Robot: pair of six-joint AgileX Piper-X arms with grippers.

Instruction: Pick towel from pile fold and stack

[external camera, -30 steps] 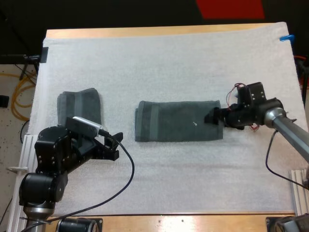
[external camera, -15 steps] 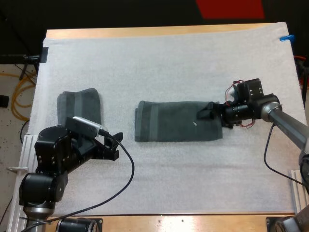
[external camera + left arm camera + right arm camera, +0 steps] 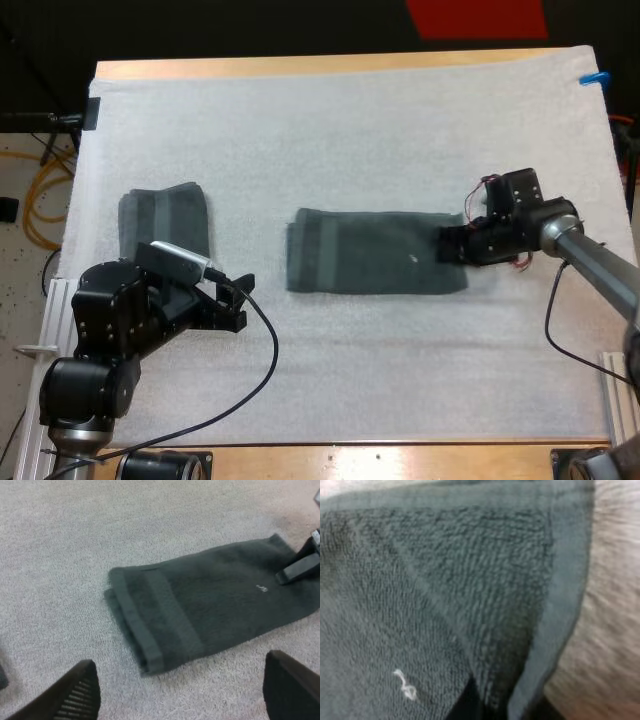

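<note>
The right jaws pinch the right short end of the towel (image 3: pixel 375 265); in the right wrist view the hem passes between the two dark tips, close to a small white thread. The left jaws stand wide apart and touch nothing. They hang high over the mat, between the folded stack and the left end of the towel.

The towel lies in the middle of the white mat (image 3: pixel 350 130) as one long flat band. It is already folded along its length, and the striped border is at its left end. The next fold, I think, must bring the right end over to the left end.

Here is the risk. The right jaws seem to hold only the hem, perhaps only the top layer. If so, a lift would open the lengthwise fold instead of carrying both layers. Nothing holds the left end, so a low pull could make the whole towel slide and wrinkle, and the ends would not meet evenly. A shallow grip may also let the cloth slip out halfway.

Further left, well apart from the towel, the folded stack (image 3: pixel 165 215) lies partly under the left arm (image 3: pixel 120 325); a careless move of this arm could push it. The right arm (image 3: pixel 590 260) comes in from the right edge of the table (image 3: pixel 300 66).
</note>
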